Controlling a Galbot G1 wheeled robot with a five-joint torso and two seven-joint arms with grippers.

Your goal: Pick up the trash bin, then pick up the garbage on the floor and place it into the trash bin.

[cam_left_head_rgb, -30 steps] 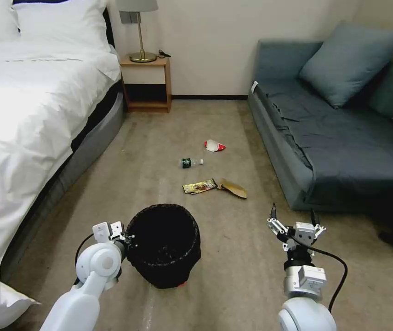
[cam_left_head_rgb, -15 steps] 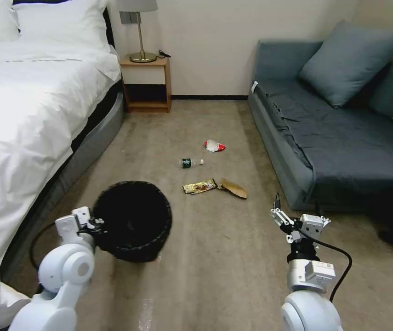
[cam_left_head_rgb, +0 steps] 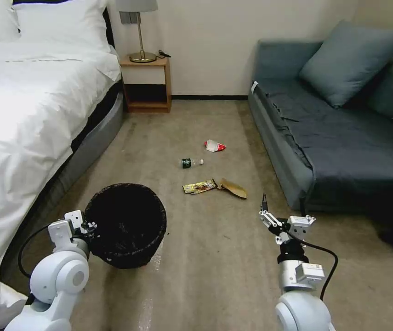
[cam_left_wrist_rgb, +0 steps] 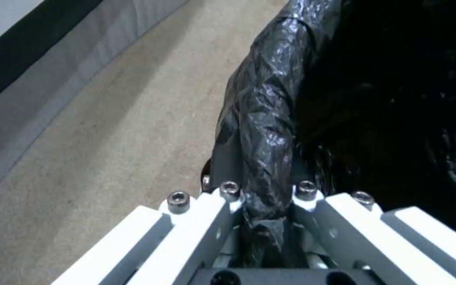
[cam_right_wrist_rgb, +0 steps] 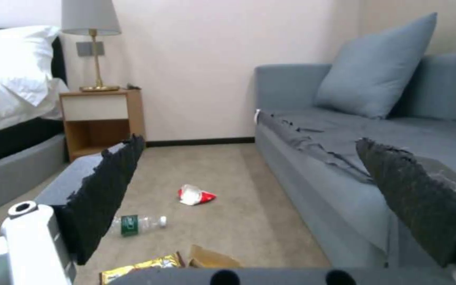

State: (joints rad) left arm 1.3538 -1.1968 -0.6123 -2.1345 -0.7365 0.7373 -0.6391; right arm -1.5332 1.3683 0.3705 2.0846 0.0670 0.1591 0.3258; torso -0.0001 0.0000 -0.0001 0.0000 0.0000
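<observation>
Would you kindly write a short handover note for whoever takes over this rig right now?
Left gripper: jaws shut on the trash bin rim, bin held beside the bed.
Right gripper: jaws open, holding nothing, near the sofa.
On the floor ahead: red-and-white wrapper, bottle, yellow wrapper, brown scrap.
Done: bin picked up.
Left: all four pieces into the bin.

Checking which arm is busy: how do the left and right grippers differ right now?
The left gripper is shut on the trash bin, pinching its black-bagged rim; the right gripper is open and holds nothing. The left sits near the bed; the right hangs over bare carpet beside the sofa, facing the garbage. Both are well above the floor.
</observation>
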